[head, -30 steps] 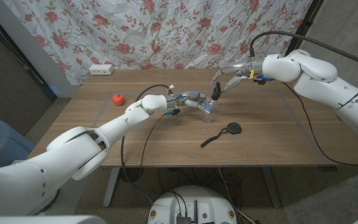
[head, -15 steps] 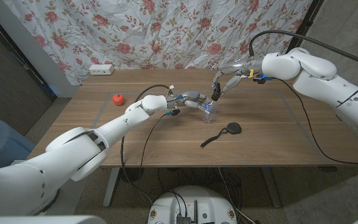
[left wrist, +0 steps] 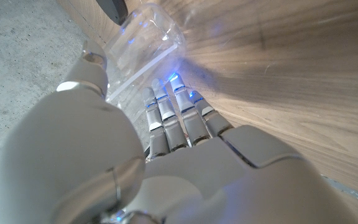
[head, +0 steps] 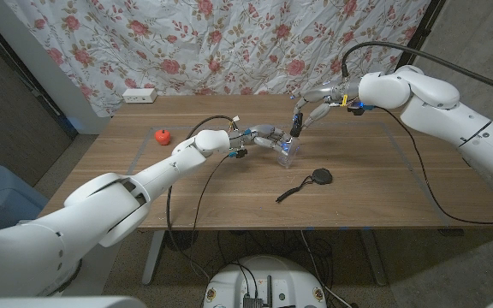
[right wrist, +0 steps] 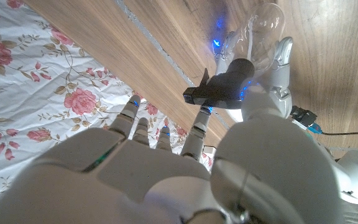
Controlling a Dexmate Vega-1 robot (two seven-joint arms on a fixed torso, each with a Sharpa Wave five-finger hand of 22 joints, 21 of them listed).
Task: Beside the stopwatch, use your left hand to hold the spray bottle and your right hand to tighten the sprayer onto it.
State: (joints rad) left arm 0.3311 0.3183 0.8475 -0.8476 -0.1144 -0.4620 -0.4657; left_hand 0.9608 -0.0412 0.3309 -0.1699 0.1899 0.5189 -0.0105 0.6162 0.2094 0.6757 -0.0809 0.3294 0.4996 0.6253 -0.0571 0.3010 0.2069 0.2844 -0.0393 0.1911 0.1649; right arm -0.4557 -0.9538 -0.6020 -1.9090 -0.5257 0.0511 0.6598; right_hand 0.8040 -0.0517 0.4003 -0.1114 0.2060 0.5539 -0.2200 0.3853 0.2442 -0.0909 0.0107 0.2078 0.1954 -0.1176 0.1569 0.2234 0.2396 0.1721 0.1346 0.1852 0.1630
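Here, in the head view, the left hand point(head: 264, 137) grips the clear spray bottle point(head: 288, 151) standing on the bench point(head: 375, 184), near the stopwatch point(head: 319, 177). The right hand point(head: 311, 109) pinches the black sprayer point(head: 297, 126) atop it. In the right wrist view, its fingers point(right wrist: 194, 134) touch the sprayer point(right wrist: 225, 84).

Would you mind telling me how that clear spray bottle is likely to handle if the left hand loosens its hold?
The spray bottle looks clear and empty, so probably light and easily nudged. With the black sprayer on top it may be top-heavy and apt to tip. Its smooth, glossy wall could slip in the left hand.
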